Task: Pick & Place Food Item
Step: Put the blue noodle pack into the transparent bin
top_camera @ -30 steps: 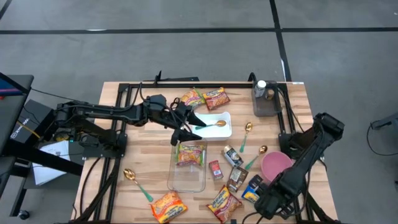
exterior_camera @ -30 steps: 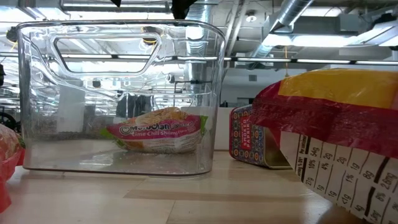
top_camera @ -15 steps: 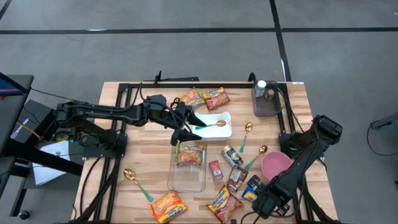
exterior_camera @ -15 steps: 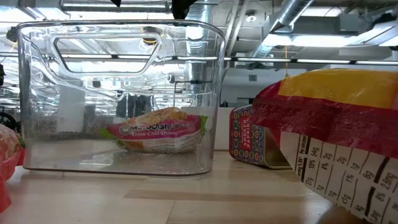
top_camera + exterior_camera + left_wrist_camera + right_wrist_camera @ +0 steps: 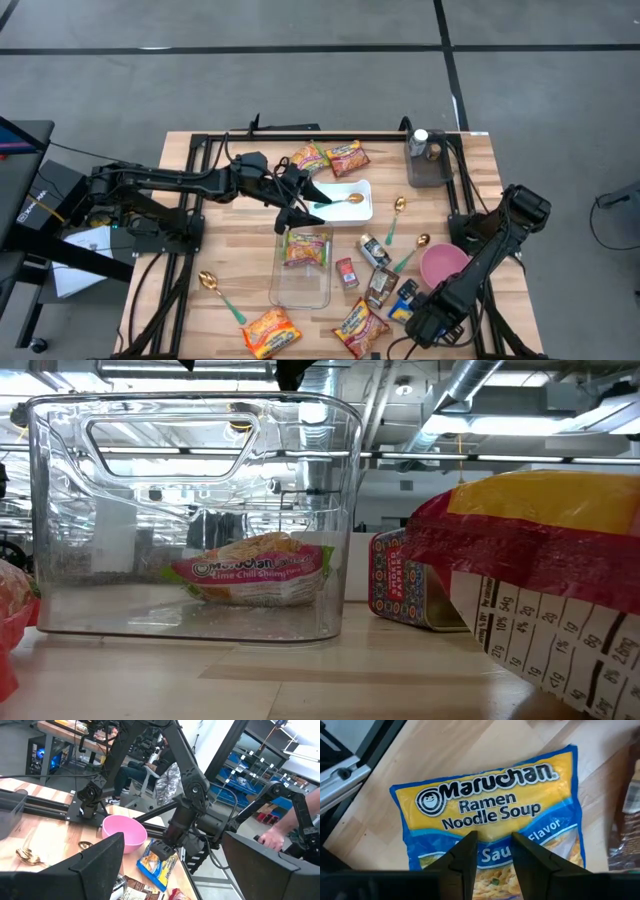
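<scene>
Right claw [image 5: 491,851] narrowly parted over blue-and-yellow ramen packet [image 5: 492,815], gripping nothing; left claw [image 5: 170,865] wide open.

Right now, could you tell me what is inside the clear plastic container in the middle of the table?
Inside the clear container lies one pink ramen packet, at the end nearest the left gripper. The rest of its floor shows bare. Whether anything lies under the packet cannot be seen.

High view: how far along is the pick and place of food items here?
Done: one pink ramen pack lies in the clear bin.
In hand: the right gripper is down on the blue-and-yellow ramen pack, fingers straddling it, not lifted.
Left: other packets lie on the table. The left gripper hovers open by the bin.
</scene>
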`<state>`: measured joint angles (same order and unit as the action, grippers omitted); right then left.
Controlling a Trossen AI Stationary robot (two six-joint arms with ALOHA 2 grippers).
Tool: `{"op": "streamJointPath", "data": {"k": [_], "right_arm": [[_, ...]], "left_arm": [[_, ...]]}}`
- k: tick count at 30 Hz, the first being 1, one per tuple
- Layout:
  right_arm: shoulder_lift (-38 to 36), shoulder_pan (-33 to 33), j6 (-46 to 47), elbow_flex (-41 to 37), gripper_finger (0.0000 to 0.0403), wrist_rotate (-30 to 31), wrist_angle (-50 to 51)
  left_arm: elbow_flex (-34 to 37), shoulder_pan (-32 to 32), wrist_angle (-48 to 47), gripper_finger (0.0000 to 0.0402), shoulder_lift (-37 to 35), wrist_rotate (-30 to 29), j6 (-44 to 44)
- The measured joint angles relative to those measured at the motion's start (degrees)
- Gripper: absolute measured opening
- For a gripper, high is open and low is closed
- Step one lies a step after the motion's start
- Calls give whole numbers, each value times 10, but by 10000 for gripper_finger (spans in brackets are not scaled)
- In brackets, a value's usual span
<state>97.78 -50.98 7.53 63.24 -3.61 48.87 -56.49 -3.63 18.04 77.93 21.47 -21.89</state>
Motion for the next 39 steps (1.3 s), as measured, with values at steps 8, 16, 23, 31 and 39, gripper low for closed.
{"op": "streamJointPath", "data": {"k": [8,16,23,31,39], "right_arm": [[-1,0,16,-23,71,7,-39],[0,0,17,-26,15,7,-35],[1,0,20,-18,3,7,-24],[-36,0,15,13,1,7,-26],[-91,0,41,42,0,21,-18]], "left_arm": [[0,0,0,328,0,0,0],[0,2,0,328,0,0,-5],[0,2,0,328,0,0,-9],[0,2,0,328,0,0,-10],[0,2,0,328,0,0,-10]]}}
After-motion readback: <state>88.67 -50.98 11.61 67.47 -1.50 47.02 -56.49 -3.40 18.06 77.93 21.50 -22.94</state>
